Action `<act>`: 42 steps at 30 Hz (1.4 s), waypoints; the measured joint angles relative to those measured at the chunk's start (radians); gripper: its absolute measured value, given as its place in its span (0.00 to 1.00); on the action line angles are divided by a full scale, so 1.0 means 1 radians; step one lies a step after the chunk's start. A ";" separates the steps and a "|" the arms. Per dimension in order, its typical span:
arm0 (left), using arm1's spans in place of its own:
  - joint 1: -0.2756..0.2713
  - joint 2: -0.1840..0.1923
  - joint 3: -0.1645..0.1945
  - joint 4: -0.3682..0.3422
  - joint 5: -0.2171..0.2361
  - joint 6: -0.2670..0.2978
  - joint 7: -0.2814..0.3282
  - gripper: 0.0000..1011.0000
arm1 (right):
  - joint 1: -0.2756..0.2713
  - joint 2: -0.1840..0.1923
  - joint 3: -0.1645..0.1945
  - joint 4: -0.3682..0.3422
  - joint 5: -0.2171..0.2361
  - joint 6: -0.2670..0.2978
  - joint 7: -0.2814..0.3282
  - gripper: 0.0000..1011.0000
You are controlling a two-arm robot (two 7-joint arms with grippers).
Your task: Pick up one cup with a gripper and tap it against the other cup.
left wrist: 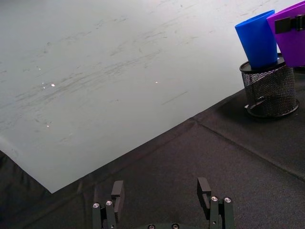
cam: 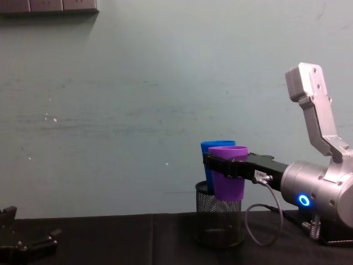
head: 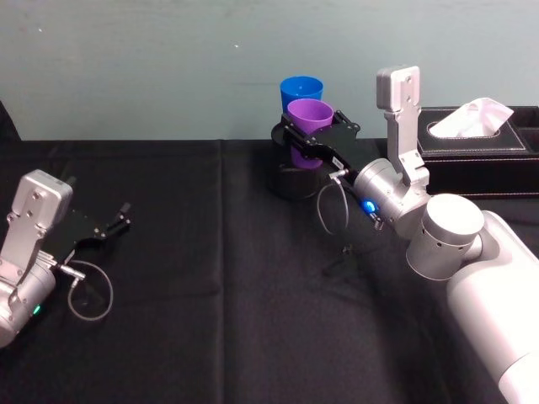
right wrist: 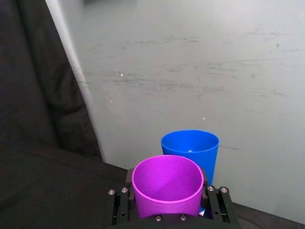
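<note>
Black cloth covered the table (head: 210,295), which stood against a pale green, scuffed wall (cam: 110,110). The right gripper (head: 312,128), reaching forward over the far middle of the table, was clamped on the purple cup (head: 308,112), one flat finger on each side of its wall just below the rim. The cup was upright, mouth up. Its base hung at the rim of the black mesh pen holder (cam: 218,221); whether it dipped inside could not be told. The blue cup (head: 301,88) stood in that holder just behind the purple cup, rim slightly higher. The two were close together, but contact could not be confirmed. A blue ring light (cam: 303,200) glowed on the right arm. A small white label (cam: 259,176) sat on the gripper body, its writing too small to read. The left gripper (head: 122,217) rested low at the table's left, well apart from the cups, fingers spread and holding nothing. A black tissue box (head: 480,139) stood at the far right.
</note>
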 joint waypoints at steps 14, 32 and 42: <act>0.000 0.000 0.000 0.000 0.000 0.000 0.000 0.99 | 0.000 0.000 0.000 0.000 0.000 0.000 0.000 0.73; 0.000 0.000 0.000 0.000 0.000 0.000 0.000 0.99 | 0.000 0.000 0.000 0.000 0.000 0.000 0.000 0.73; 0.000 0.000 0.000 0.000 0.000 0.000 0.000 0.99 | 0.000 0.000 0.000 0.000 0.000 0.000 0.000 0.73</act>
